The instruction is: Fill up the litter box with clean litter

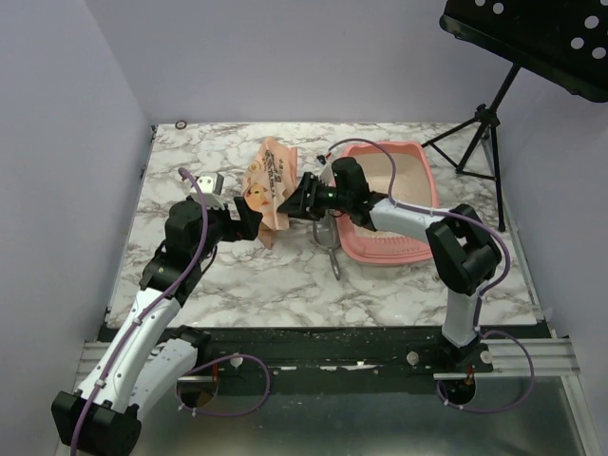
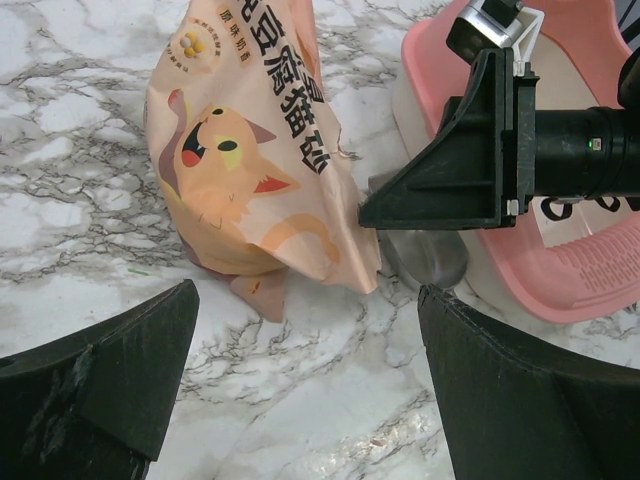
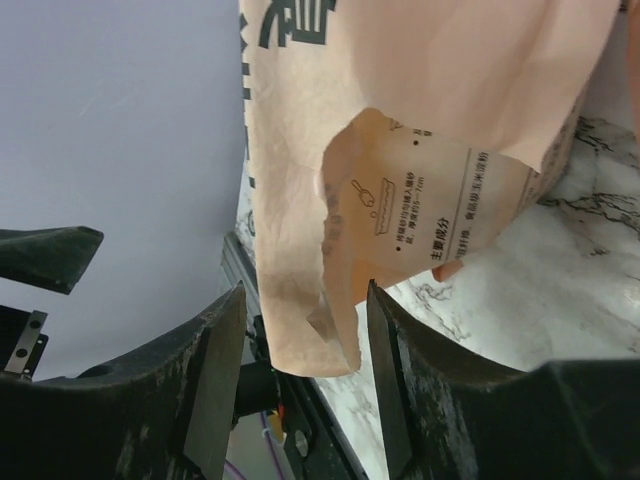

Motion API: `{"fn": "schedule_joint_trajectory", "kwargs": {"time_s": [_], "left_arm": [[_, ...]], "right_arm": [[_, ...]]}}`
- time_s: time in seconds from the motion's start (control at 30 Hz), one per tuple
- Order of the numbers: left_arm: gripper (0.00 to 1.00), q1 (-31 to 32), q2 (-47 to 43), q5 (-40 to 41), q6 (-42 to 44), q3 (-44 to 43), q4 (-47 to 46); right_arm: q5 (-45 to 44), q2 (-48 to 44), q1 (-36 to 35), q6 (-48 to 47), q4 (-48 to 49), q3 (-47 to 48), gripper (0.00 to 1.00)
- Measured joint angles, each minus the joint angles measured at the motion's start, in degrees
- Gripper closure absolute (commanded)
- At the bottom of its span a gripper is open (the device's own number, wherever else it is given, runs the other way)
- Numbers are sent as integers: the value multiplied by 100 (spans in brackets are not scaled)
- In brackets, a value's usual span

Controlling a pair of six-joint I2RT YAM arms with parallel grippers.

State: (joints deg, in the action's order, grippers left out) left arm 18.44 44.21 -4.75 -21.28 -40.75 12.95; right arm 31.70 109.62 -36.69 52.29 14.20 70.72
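Observation:
The pink litter box (image 1: 380, 255) sits at the right back of the marble table; its rim also shows in the left wrist view (image 2: 560, 285). Its floor looks pale, and I cannot make out loose litter. The orange bag with the cartoon cat (image 1: 271, 180) (image 2: 250, 170) stands left of the box. My right gripper (image 1: 300, 198) (image 3: 305, 370) is open, its fingers either side of the bag's lower corner (image 3: 320, 300) with thin gaps. My left gripper (image 1: 253, 220) (image 2: 310, 370) is open just in front of the bag, holding nothing.
A grey metal scoop (image 1: 330, 249) (image 2: 425, 255) lies on the table between bag and box. Lilac walls close in the left and back. A black music stand on a tripod (image 1: 484, 123) stands on the table at the back right.

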Motion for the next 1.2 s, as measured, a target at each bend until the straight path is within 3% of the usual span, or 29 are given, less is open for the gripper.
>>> {"fn": "schedule_joint_trajectory", "kwargs": {"time_s": [0.37, 0.67, 0.73, 0.93, 1.2], "left_arm": [[1, 0, 0, -26, 0, 0, -2], [1, 0, 0, -44, 0, 0, -2], [1, 0, 0, -46, 0, 0, -2], [1, -2, 0, -44, 0, 0, -2], [1, -7, 155, -15, 2, -116, 109]], "right_arm": [[345, 52, -13, 378, 691, -142, 43], [542, 74, -24, 629, 1224, -297, 85], [549, 74, -52, 599, 1239, -295, 99], [343, 70, -232, 35, 778, -72, 100], [-1161, -195, -879, -2175, -1399, 1093, 100]]}}
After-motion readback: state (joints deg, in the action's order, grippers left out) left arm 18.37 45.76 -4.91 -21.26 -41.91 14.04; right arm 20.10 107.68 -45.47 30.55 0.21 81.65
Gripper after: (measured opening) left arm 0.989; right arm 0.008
